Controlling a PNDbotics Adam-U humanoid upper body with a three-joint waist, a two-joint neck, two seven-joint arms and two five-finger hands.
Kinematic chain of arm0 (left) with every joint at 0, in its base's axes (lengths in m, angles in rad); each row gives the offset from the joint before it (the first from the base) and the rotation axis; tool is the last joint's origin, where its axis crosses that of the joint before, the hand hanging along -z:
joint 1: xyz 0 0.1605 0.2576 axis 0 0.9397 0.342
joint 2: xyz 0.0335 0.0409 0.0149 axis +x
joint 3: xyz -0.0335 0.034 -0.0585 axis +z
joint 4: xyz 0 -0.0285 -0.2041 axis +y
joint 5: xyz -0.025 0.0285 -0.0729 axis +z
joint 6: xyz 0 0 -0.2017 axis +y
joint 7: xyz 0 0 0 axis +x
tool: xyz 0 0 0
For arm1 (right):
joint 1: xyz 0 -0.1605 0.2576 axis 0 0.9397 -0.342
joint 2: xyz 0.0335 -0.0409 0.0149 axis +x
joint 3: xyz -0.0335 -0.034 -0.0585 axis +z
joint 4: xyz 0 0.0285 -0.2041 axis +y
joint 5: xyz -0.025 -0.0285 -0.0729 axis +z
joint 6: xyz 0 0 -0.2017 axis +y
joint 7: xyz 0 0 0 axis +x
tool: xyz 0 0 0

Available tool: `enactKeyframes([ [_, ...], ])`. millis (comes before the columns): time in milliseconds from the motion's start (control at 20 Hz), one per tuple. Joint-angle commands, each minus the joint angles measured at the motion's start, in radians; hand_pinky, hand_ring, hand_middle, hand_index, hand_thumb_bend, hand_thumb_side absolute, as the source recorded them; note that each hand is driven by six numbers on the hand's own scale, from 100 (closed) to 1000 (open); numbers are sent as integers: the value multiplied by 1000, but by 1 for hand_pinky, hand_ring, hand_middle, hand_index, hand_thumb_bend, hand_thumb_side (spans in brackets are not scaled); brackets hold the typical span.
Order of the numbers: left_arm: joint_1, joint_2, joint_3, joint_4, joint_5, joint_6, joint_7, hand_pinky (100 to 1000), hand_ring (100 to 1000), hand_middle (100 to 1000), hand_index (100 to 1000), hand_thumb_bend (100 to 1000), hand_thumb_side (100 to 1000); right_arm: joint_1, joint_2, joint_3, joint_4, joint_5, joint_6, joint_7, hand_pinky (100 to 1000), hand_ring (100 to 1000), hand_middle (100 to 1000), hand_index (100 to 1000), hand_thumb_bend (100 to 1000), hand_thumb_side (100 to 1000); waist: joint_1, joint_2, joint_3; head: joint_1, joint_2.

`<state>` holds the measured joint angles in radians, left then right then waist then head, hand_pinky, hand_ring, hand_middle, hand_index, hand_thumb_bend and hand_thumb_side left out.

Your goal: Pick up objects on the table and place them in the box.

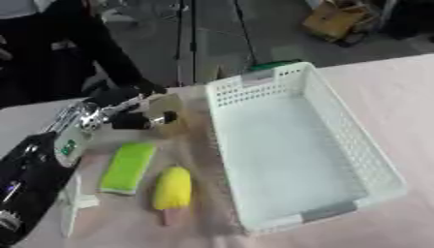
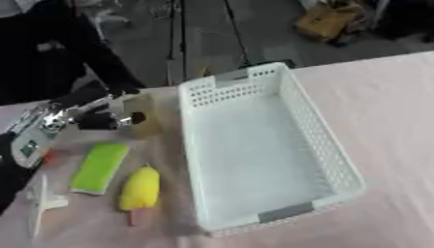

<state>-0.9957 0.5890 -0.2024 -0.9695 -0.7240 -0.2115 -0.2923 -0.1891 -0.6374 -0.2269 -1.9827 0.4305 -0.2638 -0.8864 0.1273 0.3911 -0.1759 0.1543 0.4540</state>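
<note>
White perforated plastic basket (image 1: 356, 145) noted at centre and right of frame, lying on pale pink tablecloth (image 1: 398, 87); interior bare in both views, so nothing deposited as far as can be seen. Judged at an early stage: no object boxed, all visible objects outstanding. Left hand (image 1: 140, 118), black and silver, seen at upper left of frame, just beside the basket's far-left corner, fingers open around a pale tan block-shaped item (image 1: 169, 114) with the thumb near its near face; item not yet gripped, and contact with the cloth beneath cannot be determined. Taken as first pick, not yet in hand, transfer to basket not yet made. Flat green rectangular pack (image 1: 127, 167) found lying on the cloth at lower left, below the hand and apart from it. Yellow ice-lolly-shaped toy on a pinkish stick (image 1: 173, 190) lying just beside the green pack, between it and the basket's left wall, touching neither so far as visible. White thin plastic piece (image 1: 74, 203) at lower-left edge, partly hidden by the left forearm; identity unclear. Small red spot at the left edge in the right eye view, too small to classify. Right hand absent from both views. Remaining, by judgement: tan item to be gripped, carried over the rim and released, then green pack, yellow toy and white piece.
</note>
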Motion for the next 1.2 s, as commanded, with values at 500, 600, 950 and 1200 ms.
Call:
enactKeyframes([
  [500,-30,30,39,21,-11,6,-2,1000,1000,1000,1000,620,1000,-14,-7,-2,-17,2,-14,5,841,851,723,671,100,1000,-7,1,-14,15,-41],
  [600,-30,32,45,28,-13,7,-9,1000,1000,1000,1000,630,1000,-16,-4,-1,-17,2,-15,7,841,849,719,666,100,1000,-6,6,-19,20,-47],
  [950,-34,35,54,37,-14,-1,-38,1000,1000,1000,1000,628,1000,-15,5,1,-17,8,-17,10,840,841,715,661,100,1000,-5,21,-29,26,-59],
  [1200,-34,35,54,38,-24,-5,-54,1000,1000,1000,1000,634,1000,-15,8,1,-17,10,-17,9,840,841,713,659,100,1000,-3,26,-29,27,-59],
])
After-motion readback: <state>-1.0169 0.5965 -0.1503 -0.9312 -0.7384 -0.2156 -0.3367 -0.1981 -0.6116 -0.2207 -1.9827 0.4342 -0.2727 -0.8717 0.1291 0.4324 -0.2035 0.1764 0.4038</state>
